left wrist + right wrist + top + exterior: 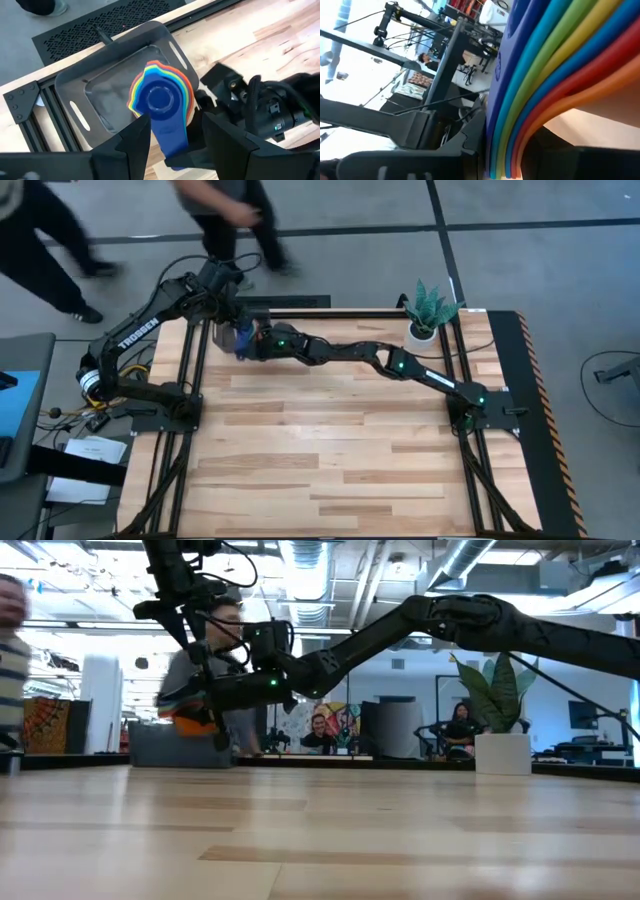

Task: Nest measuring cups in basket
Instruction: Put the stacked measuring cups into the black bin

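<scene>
Holding the nested measuring cups (162, 97) by their stacked handles, the right gripper (200, 150) keeps them over the basket (100, 95); the left gripper (172, 145) hovers above the cups, half-open.

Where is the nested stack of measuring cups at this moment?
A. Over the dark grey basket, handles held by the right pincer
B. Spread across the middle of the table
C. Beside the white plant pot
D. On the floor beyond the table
A: the left wrist view shows the stacked measuring cups over the basket, their handles reaching to the right pincer.
</scene>
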You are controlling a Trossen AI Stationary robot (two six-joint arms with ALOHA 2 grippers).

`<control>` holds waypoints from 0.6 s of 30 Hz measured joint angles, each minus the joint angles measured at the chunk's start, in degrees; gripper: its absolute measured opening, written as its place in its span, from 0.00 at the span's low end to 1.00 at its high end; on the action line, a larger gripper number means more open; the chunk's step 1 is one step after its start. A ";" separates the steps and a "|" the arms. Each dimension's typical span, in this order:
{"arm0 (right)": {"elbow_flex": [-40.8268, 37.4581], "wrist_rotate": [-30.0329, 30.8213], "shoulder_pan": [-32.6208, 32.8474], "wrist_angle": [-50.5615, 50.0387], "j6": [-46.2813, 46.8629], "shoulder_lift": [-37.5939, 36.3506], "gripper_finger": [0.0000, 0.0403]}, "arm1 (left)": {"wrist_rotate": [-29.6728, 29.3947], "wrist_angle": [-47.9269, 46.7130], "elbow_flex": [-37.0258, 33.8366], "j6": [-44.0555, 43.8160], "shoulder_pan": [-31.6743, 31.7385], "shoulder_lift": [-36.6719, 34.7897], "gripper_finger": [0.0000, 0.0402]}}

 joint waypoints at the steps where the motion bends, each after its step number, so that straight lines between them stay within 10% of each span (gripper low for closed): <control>1: 0.00 -0.07 0.04 -0.36 1.09 0.00 0.23 | 0.00 -0.03 0.00 -0.17 0.00 0.00 0.42; 18: 0.02 -5.13 -2.45 -0.64 17.46 -0.04 0.23 | 0.02 -0.04 0.00 -1.14 0.00 0.00 0.42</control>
